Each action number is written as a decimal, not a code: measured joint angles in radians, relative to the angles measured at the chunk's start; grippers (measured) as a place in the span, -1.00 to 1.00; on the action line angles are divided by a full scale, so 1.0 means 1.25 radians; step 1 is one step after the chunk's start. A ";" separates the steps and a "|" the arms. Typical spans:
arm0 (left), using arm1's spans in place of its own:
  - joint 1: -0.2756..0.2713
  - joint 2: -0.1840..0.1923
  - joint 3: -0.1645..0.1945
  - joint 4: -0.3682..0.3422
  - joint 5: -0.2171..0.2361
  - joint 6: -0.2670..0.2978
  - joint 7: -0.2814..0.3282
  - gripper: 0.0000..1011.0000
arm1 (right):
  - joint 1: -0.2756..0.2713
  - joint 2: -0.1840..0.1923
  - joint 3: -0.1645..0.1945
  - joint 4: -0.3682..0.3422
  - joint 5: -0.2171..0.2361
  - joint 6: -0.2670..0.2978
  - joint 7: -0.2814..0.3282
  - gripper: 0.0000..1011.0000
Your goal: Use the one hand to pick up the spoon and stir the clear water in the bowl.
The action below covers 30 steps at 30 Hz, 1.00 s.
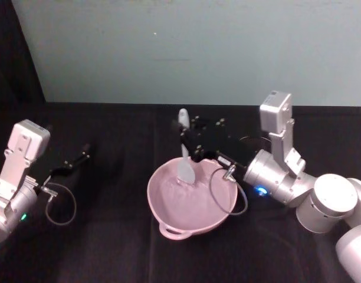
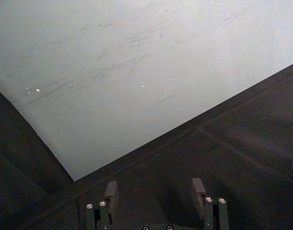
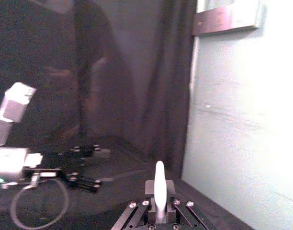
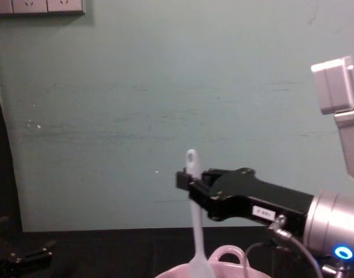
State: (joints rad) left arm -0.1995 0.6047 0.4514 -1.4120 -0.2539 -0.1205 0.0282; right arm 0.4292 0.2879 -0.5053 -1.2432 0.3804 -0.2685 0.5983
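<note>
A pale pink bowl with a loop handle on its near rim sits on the black table. My right gripper reaches over the bowl's far rim and is shut on the white spoon. The spoon stands nearly upright, its flat head down inside the bowl and its holed tip pointing up. In the chest view the spoon rises from the bowl with the right gripper clamped on its handle. The right wrist view shows the spoon handle between the fingers. My left gripper rests open at the left, apart from the bowl.
A pale green wall runs along the table's back edge. Black cloth covers the table around the bowl. A cable loop hangs from my right wrist over the bowl's right rim.
</note>
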 joint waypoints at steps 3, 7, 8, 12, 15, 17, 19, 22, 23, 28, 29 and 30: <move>0.000 0.000 0.000 0.000 0.000 0.000 0.000 0.99 | -0.002 0.004 0.018 0.004 -0.004 -0.007 -0.013 -0.77; 0.000 0.000 0.000 0.000 0.000 0.000 0.000 0.99 | -0.014 0.016 0.037 -0.005 -0.008 -0.010 -0.025 -0.77; 0.000 0.000 0.000 0.000 0.000 0.000 0.000 0.99 | -0.017 0.019 0.041 -0.008 -0.009 -0.010 -0.027 -0.77; 0.000 0.000 0.000 0.000 0.000 0.000 0.000 0.99 | -0.043 0.037 0.061 -0.035 -0.009 -0.009 -0.032 -0.77; 0.000 0.000 0.000 0.000 0.000 0.000 0.000 0.99 | -0.065 0.049 0.070 -0.061 -0.005 -0.004 -0.030 -0.77; 0.000 0.000 0.000 0.000 0.000 0.000 0.000 0.99 | -0.077 0.055 0.072 -0.074 -0.001 -0.002 -0.029 -0.77; 0.000 0.000 0.000 0.000 0.000 0.000 0.000 0.99 | -0.094 0.062 0.074 -0.095 0.005 0.002 -0.020 -0.77; 0.000 0.000 0.000 0.000 0.000 0.000 0.000 0.99 | -0.112 0.070 0.073 -0.119 0.014 0.006 -0.008 -0.77; 0.000 0.000 0.000 0.000 0.000 0.000 0.000 0.99 | -0.117 0.071 0.071 -0.125 0.017 0.006 -0.005 -0.77; 0.000 0.000 0.000 0.000 0.000 0.000 0.000 0.99 | -0.133 0.074 0.059 -0.150 0.032 0.007 0.017 -0.77; 0.000 0.000 0.000 0.000 0.000 0.000 0.000 0.99 | -0.134 0.073 0.056 -0.151 0.035 0.007 0.021 -0.77; 0.000 0.000 0.000 0.000 0.000 0.000 0.000 0.99 | -0.134 0.069 0.050 -0.152 0.040 0.007 0.028 -0.77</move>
State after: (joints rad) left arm -0.1995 0.6047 0.4514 -1.4120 -0.2539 -0.1205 0.0283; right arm 0.2622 0.3744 -0.4434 -1.4327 0.4305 -0.2595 0.6333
